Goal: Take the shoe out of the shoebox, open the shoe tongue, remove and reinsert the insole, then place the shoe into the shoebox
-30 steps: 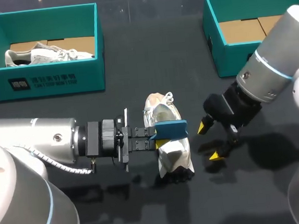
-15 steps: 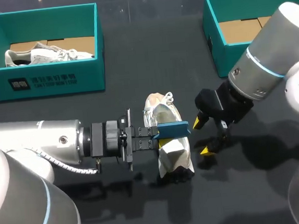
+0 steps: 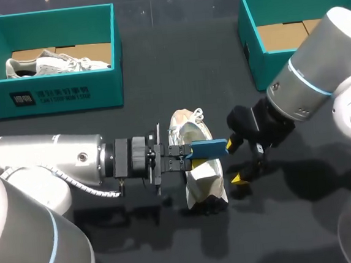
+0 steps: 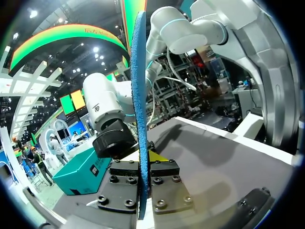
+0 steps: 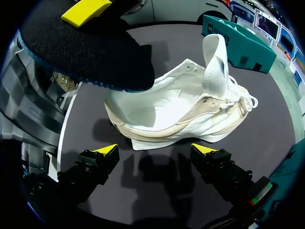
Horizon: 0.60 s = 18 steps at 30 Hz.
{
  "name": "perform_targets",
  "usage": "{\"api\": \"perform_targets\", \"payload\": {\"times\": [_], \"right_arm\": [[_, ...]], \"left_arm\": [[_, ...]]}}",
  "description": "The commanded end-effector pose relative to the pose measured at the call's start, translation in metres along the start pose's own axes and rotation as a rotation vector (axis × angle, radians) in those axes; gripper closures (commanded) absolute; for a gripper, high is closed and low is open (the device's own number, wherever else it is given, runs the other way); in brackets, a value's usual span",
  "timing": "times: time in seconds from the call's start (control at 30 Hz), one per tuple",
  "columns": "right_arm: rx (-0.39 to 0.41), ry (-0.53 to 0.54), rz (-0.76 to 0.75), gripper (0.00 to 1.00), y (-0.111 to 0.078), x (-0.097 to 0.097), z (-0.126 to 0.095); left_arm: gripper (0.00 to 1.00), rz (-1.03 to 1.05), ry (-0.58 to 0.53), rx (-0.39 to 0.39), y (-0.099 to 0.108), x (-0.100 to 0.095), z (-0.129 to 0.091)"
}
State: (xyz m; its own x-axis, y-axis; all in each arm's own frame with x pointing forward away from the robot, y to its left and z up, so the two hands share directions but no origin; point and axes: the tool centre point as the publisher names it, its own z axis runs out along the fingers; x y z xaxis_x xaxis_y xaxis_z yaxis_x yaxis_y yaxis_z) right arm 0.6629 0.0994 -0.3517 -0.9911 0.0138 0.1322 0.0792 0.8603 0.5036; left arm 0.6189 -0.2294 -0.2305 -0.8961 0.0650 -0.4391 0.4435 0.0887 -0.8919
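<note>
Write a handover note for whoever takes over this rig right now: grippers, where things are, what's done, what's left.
Left gripper: shut on the blue insole, held over the shoe.
Right gripper: open, beside the shoe, touching nothing.
Shoe: on the table, tongue up, between the left shoebox, which holds another shoe, and the right shoebox.
Done: shoe out, tongue opened, insole removed.
To do: reinsert insole, box the shoe.

A robot demonstration stand: the left arm (image 3: pixel 50 170) and right arm (image 3: pixel 318 76) hang over a dark surface (image 3: pixel 176 64) staged with a teal left shoebox (image 3: pixel 52 96) and right shoebox (image 3: pixel 259 69).
</note>
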Motion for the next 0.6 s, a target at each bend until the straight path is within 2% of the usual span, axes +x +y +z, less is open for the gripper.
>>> {"api": "perform_targets", "payload": {"times": [0.03,0.6], "right_arm": [[-0.003,-0.003,0.0,0.0,-0.001,0.001,0.004],[-0.007,-0.001,0.007,0.0,0.001,0.002,0.009]], "left_arm": [[1.0,0.0,-0.007,0.006,0.002,0.003,0.008],[1.0,-0.007,-0.033,0.016,0.017,0.007,0.017]]}}
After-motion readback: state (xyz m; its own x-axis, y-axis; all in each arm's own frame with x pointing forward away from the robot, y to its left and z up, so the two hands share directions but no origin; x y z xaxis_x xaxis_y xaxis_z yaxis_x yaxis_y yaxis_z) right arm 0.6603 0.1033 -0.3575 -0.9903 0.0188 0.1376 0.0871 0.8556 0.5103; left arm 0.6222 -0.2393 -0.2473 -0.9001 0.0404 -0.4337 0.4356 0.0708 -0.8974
